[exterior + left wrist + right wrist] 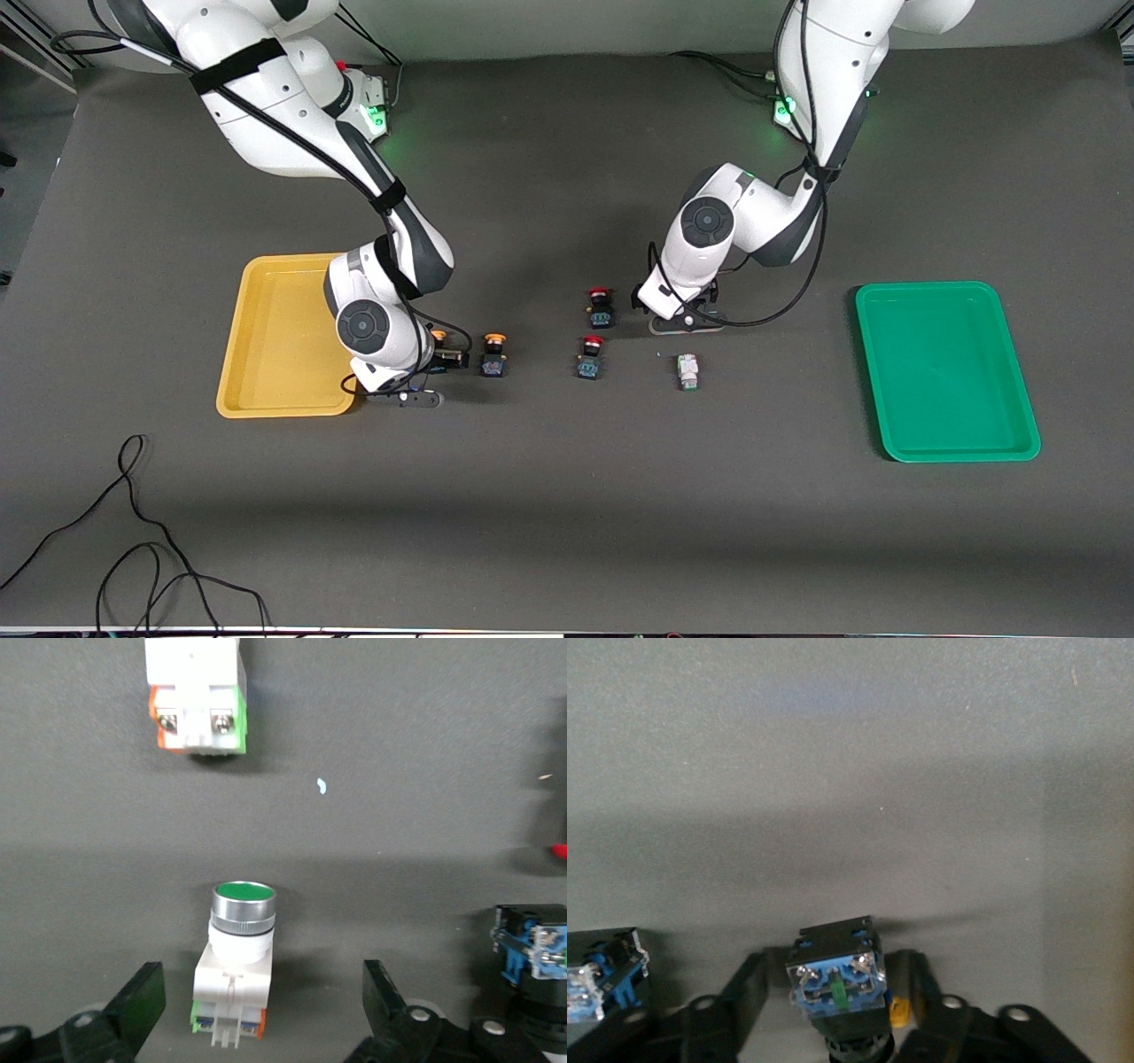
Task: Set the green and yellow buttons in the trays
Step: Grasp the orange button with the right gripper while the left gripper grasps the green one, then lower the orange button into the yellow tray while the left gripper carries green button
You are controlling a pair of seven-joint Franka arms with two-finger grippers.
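Yellow tray (266, 354) flat at the right arm's end of the table, green tray (939, 372) flat at the left arm's end, both shallow and round-cornered. Just beside the yellow tray, one yellow-capped button (837, 983), dark body with a blue terminal end, flanked by the spread fingers of the right gripper (833, 992). Beside it, toward the table's middle, a second yellow-capped button (494, 354) lying on its side. One green-capped button (235, 966), white body and metal ring, between the wide-open fingers of the left gripper (257, 1001), untouched. A second white-bodied button (687, 372) on its side, nearer the front camera.
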